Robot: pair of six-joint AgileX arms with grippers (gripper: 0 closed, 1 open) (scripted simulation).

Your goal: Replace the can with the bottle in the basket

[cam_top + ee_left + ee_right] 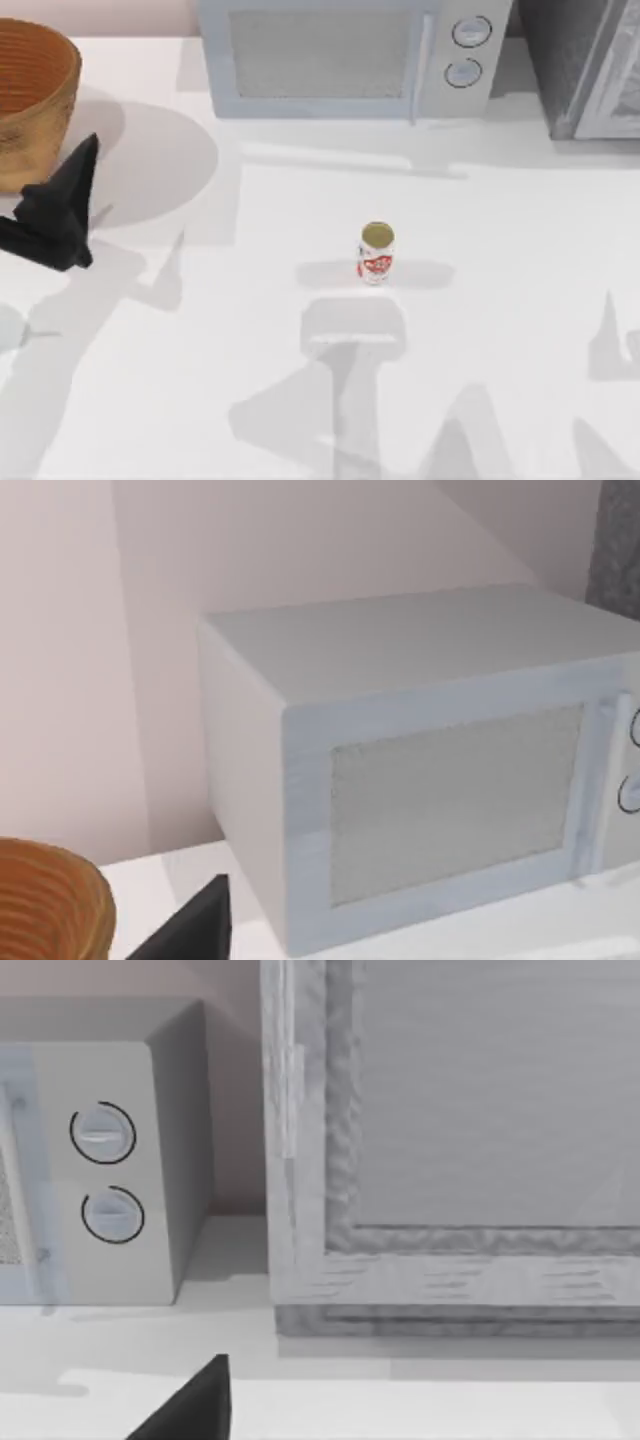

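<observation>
— One arm is at work as far as I can see. At the tabletop's left edge, toward the back, sits the basket point(30, 100), and the left gripper point(60, 215) hangs just in front of it, a dark shape; whether its fingers are apart or together I cannot tell.

— And the can?

— Near the middle of the tabletop, the can point(376, 253) stands upright, well apart from the basket and from that gripper. So it is out of the basket already. Behind it, along the back edge, is a microwave point(345, 55), and a grey cabinet point(585, 65) fills the back right corner.

— Where's the right gripper point(190, 1405)?

— A dark tip of it shows in the right wrist view, facing the microwave's dials and the cabinet. Its fingers I cannot tell either.

— No bottle?

— I can't spot one on the tabletop. That's the worry: nothing is at hand to go in. And if the left arm swings out past the basket, it could clip the rim and shove it off the edge.
</observation>
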